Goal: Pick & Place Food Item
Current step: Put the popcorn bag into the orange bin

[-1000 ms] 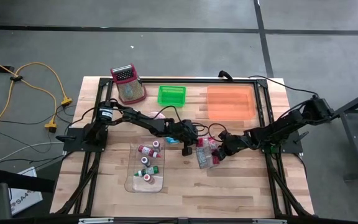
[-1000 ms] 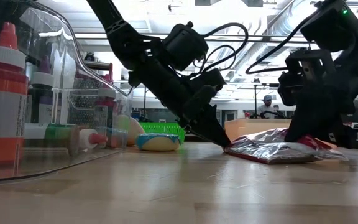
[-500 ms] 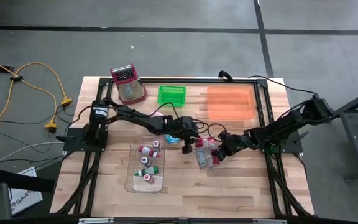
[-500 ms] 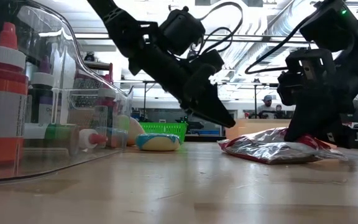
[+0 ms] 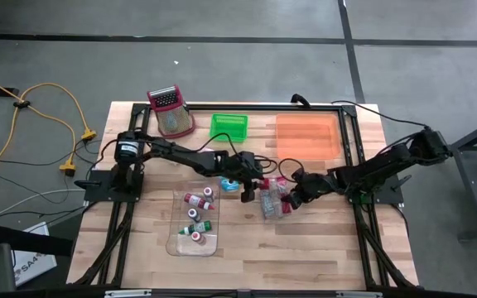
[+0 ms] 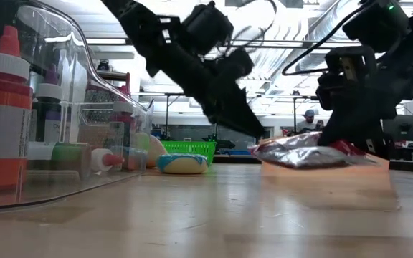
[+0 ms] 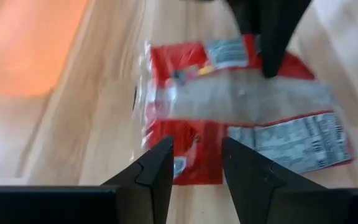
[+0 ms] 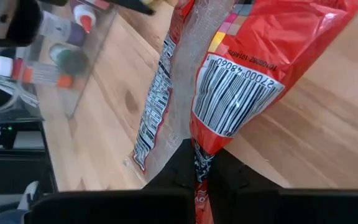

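Food bag lifted, bottles in clear tray

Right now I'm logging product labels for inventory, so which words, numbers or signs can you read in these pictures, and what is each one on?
"27000 48060", with a last digit too blurred to make out: under the barcode on the red and clear plastic food bag that the right gripper pinches.
Small print panel on the same bag: too blurred to read in either wrist view.
Letters on the orange-labelled white bottle in the clear tray: cut off, unreadable.
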You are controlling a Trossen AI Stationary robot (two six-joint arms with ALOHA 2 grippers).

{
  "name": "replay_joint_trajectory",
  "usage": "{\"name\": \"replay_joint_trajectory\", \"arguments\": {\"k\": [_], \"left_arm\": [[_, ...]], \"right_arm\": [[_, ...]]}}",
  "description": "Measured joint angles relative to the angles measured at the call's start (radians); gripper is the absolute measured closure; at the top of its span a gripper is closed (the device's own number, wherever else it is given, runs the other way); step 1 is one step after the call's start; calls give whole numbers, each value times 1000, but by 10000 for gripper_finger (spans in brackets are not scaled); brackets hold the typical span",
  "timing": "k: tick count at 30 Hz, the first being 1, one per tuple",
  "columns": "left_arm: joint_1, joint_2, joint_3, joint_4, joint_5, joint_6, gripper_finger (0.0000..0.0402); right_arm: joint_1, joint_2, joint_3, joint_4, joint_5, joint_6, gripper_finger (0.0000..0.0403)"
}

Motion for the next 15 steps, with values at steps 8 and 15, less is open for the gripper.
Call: {"name": "replay_joint_trajectory", "arguments": {"k": [8, 15], "left_arm": [[-6, -93, 0, -28, 0, 39, 271], [-19, -116, 0, -47, 0, 45, 271]], "right_arm": [[-34, -111, 0, -92, 4, -23, 395], [-36, -216, 0, -146, 78, -54, 395]]}}
